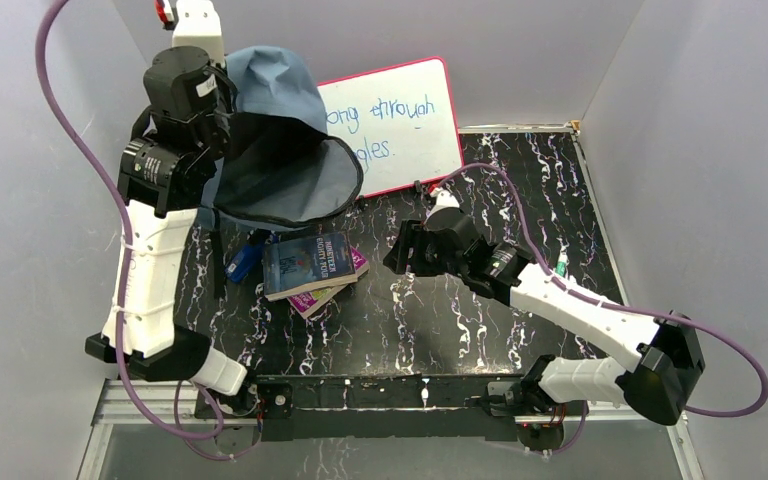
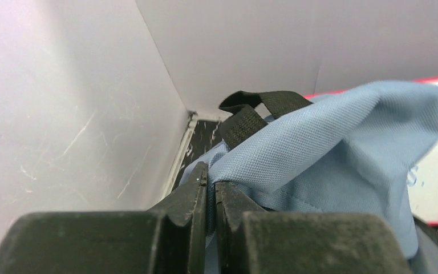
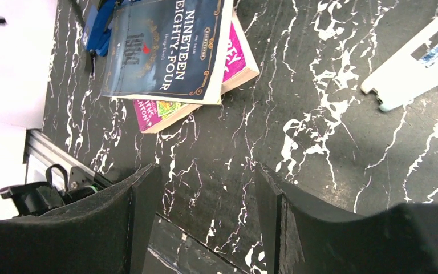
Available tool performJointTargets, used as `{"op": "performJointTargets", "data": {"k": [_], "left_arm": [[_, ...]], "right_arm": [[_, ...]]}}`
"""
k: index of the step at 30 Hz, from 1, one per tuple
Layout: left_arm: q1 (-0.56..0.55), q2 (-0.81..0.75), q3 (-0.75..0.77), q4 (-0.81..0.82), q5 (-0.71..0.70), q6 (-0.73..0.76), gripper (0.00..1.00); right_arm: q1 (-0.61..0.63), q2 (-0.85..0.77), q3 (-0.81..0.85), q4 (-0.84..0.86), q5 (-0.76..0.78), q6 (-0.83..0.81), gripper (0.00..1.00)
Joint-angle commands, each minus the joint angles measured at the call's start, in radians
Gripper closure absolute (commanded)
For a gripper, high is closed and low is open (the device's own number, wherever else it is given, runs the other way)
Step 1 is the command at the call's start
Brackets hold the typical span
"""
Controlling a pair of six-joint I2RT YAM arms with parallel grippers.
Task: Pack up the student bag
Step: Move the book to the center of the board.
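Note:
The grey-blue student bag (image 1: pixel 282 140) is lifted at the back left, its mouth hanging open toward the table. My left gripper (image 1: pixel 222 120) is shut on its upper fabric edge; in the left wrist view the cloth (image 2: pixel 342 137) is pinched between the fingers (image 2: pixel 197 194). A dark blue book, Nineteen Eighty-Four (image 1: pixel 305 263), lies on a pink book (image 1: pixel 332 290) in front of the bag; both also show in the right wrist view (image 3: pixel 159 51). My right gripper (image 1: pixel 398 252) is open and empty, hovering right of the books (image 3: pixel 205 188).
A pink-framed whiteboard (image 1: pixel 400 125) leans at the back. A blue object (image 1: pixel 245 258) lies left of the books. A green-capped marker (image 1: pixel 560 265) lies at the right. White walls enclose left, back and right; a metal rail (image 1: pixel 380 392) runs along the near edge.

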Motion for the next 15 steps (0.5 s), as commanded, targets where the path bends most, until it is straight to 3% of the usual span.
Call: {"op": "performJointTargets", "data": {"k": [1,6,15], "left_arm": [[0.0,0.017,0.124,0.184,-0.091,0.001,1.0],[0.0,0.014,0.144,0.319,-0.185,0.063,1.0],[-0.011,-0.008,0.141,0.595,-0.348,0.225,1.0]], "right_arm": [[-0.001,0.014,-0.007,0.099,-0.069,-0.069,0.31],[0.048,0.16,0.072,0.181,-0.126,-0.202,0.3],[0.167,0.552,0.428,0.297,-0.147,-0.571,0.21]]}}
